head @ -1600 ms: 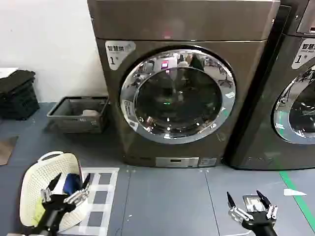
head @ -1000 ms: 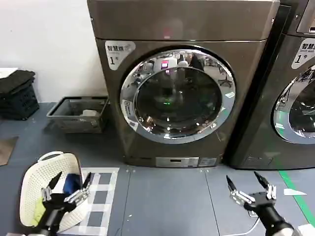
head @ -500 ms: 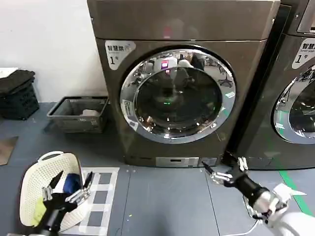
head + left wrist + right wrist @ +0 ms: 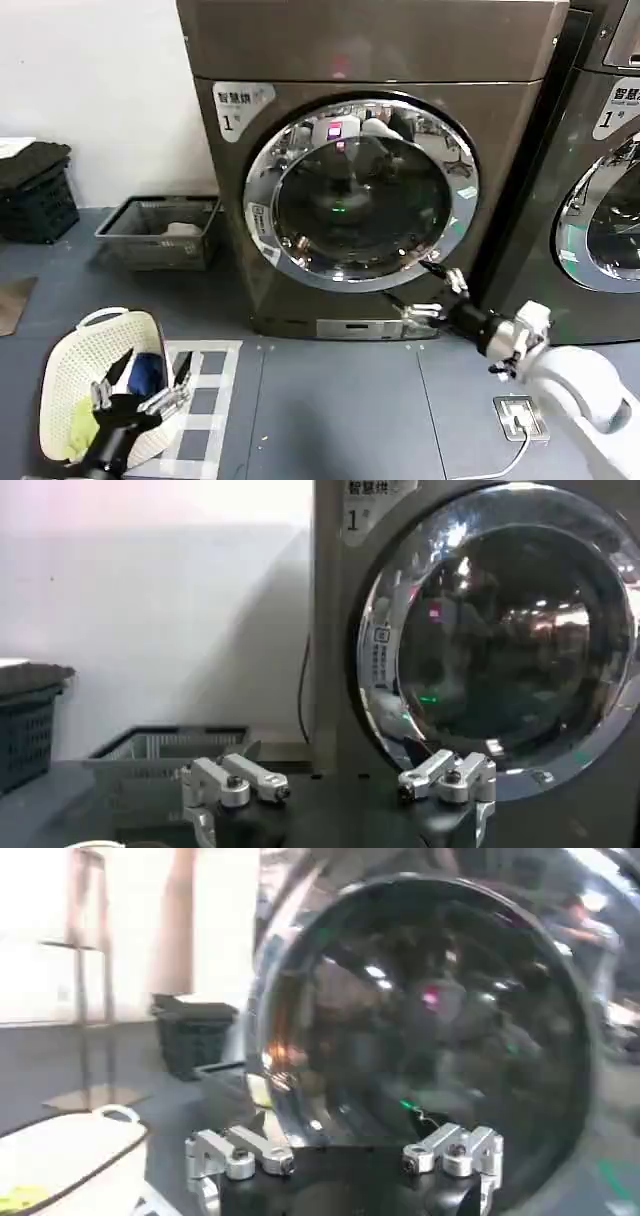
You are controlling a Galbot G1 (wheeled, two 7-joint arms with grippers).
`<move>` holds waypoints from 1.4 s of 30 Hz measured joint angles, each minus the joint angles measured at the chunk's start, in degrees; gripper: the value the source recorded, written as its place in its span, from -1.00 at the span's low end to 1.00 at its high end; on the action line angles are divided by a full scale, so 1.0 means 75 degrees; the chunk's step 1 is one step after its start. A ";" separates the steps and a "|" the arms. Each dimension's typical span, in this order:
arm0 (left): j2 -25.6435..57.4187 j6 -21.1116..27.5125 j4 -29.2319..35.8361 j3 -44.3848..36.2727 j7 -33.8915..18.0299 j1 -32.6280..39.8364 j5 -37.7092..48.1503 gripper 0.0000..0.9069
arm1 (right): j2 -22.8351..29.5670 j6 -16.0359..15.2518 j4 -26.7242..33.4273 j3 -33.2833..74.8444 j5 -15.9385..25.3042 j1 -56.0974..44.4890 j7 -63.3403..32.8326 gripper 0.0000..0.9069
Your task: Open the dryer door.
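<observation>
On my far left, black crates (image 4: 35,190) stand stacked against the white wall, and a grey wire basket (image 4: 160,232) sits on the floor beside the dryer. Lower down, my left gripper (image 4: 140,380) hangs low over a white laundry basket (image 4: 75,372) with blue and yellow items inside; its fingers (image 4: 172,388) are spread apart and hold nothing. From my left wrist I see both sets of fingers (image 4: 238,780) parted, with the machine well ahead.

The dryer (image 4: 300,60) fills the middle, a bronze-brown front-loader with a white "1" label (image 4: 240,105) at its upper left and a small silver plate (image 4: 360,329) at its base. The dryer door (image 4: 450,215) is shut flush against the front, its wide chrome ring framing dark tinted glass.

My right gripper (image 4: 428,288) reaches in at the lower right of that door, just beside the chrome ring. Its fingers (image 4: 442,274) are spread wide and grip nothing; I cannot tell whether a tip touches the rim. From my right wrist the dryer door (image 4: 420,1018) looms close, with my parted fingers (image 4: 455,1150) in front of its lower edge.

Farther right stands the neighbouring machine (image 4: 600,200) of the same colour, and a small plate (image 4: 518,415) with a white cable lies on the grey floor (image 4: 330,410).
</observation>
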State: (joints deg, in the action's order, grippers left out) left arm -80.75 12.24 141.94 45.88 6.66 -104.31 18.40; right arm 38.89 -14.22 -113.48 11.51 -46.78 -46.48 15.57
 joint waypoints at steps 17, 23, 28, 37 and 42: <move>-0.0090 -0.0014 -0.0002 -0.0116 0.0017 -0.0023 -0.0118 1.00 | 0.0495 -0.0055 0.1375 -0.2003 -0.0318 0.2387 0.0348 1.00; -0.0096 -0.0017 -0.0002 -0.0135 0.0020 -0.0010 -0.0128 1.00 | 0.0680 -0.0041 0.1681 -0.2581 -0.0436 0.2942 0.0445 1.00; -0.0095 -0.0018 -0.0001 -0.0138 0.0024 -0.0011 -0.0130 1.00 | 0.0866 0.0054 0.1968 -0.2962 -0.0441 0.3302 0.0581 1.00; -0.0105 -0.0029 -0.0001 -0.0140 0.0029 -0.0015 -0.0131 1.00 | 0.1281 0.0175 0.2499 -0.3469 -0.0403 0.3812 0.0730 1.00; -0.0113 -0.0031 -0.0001 -0.0143 0.0033 -0.0011 -0.0137 1.00 | 0.1477 0.0217 0.2752 -0.3688 -0.0385 0.4040 0.0806 1.00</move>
State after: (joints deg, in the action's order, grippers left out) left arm -81.60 12.01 141.94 44.81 6.91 -104.39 17.37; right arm 49.97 -12.59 -92.84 -16.15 -49.67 -16.18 21.62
